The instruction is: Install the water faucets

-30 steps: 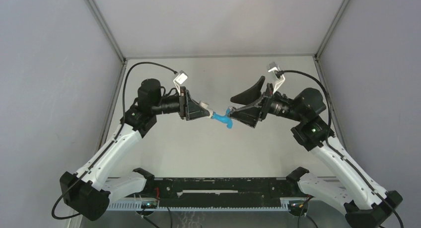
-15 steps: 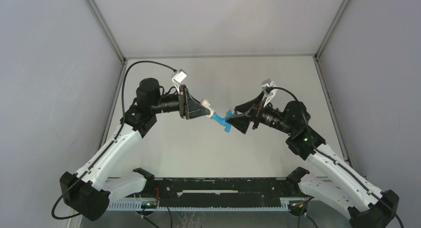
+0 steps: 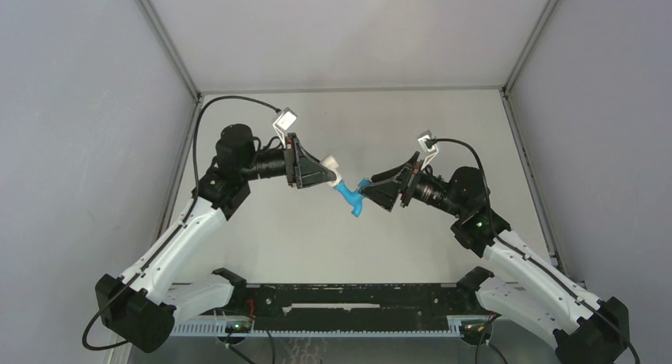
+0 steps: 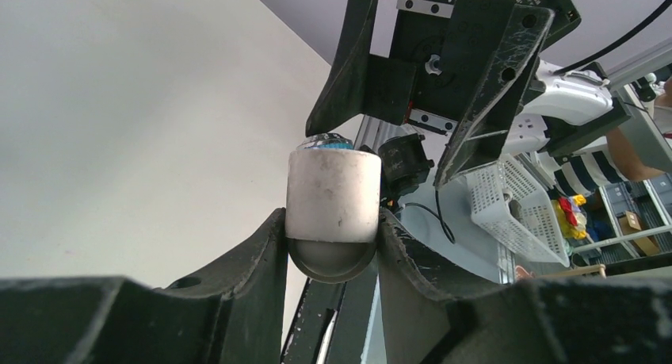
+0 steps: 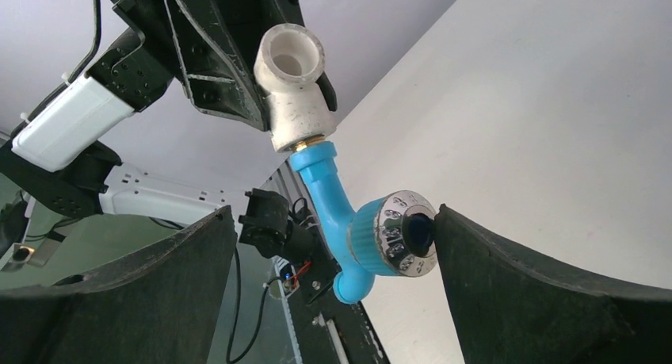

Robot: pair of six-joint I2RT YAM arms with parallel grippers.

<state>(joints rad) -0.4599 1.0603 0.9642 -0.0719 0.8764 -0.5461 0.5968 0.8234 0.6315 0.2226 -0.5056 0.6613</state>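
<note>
Your left gripper [image 3: 330, 174] is clenched on a white fitting [image 4: 333, 193], held in the air above the table [image 3: 317, 245]. Your right gripper [image 3: 369, 192] is released, its fingers [image 5: 143, 285] spread either side of the blue faucet [image 5: 333, 201], one just beside its dark tip. The faucet's upper end joins the fitting.

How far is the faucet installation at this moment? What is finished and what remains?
Done: the blue faucet has its end in the white fitting, joined at a brass thread. In hand: the left pincer clamps the fitting; the right pincer is open around the faucet's knob. Left, probably: grip the faucet and turn it tight; how deep the thread sits cannot be seen.
</note>
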